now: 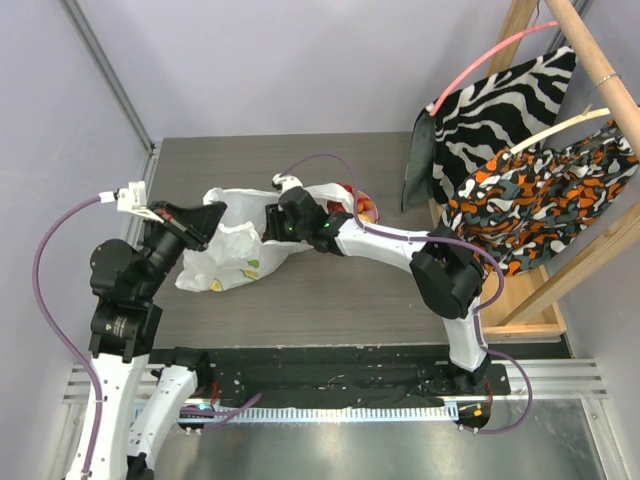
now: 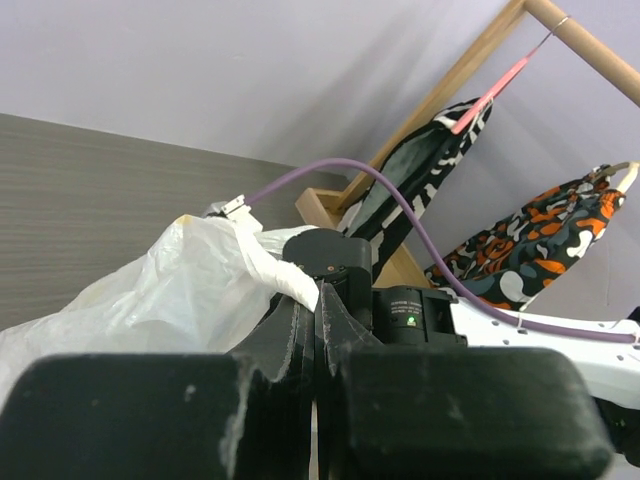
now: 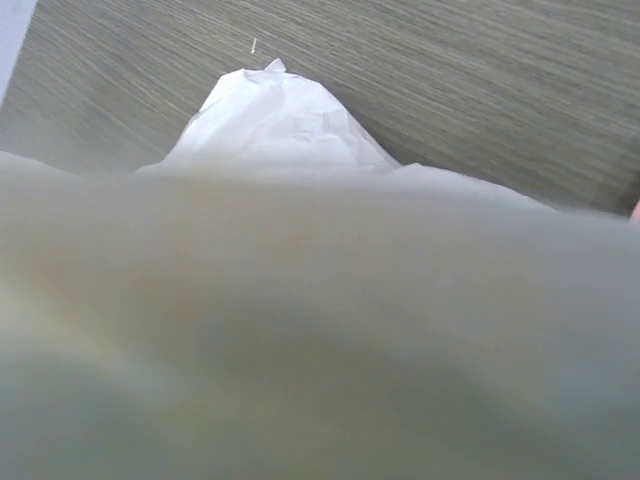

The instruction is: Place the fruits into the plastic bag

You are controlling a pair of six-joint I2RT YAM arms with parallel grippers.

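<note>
You will find the plastic bag (image 1: 235,250) held up over the grey worktop (image 1: 330,290), left of centre. A yellow and pale green patch shows through its near wall; no more of it can be made out.

The left end effector (image 1: 214,226) is at the bag's left edge. In the left wrist view its fingers (image 2: 300,340) are clenched flat together, with a fold of the white plastic running to their tips, so it is grasping the bag.

The right end effector (image 1: 276,220) is pushed in among the bag's upper folds. Its wrist view is filled by blurred translucent plastic and no finger shows, so you cannot tell whether it is released or clenched.

Red and orange fruits (image 1: 363,208) lie just behind the right forearm on a pink plate (image 1: 345,187), outside the bag.

At the right, a zebra-striped cloth (image 1: 490,100) and an orange-patterned cloth (image 1: 545,195) hang on a wooden rack (image 1: 590,60).
</note>
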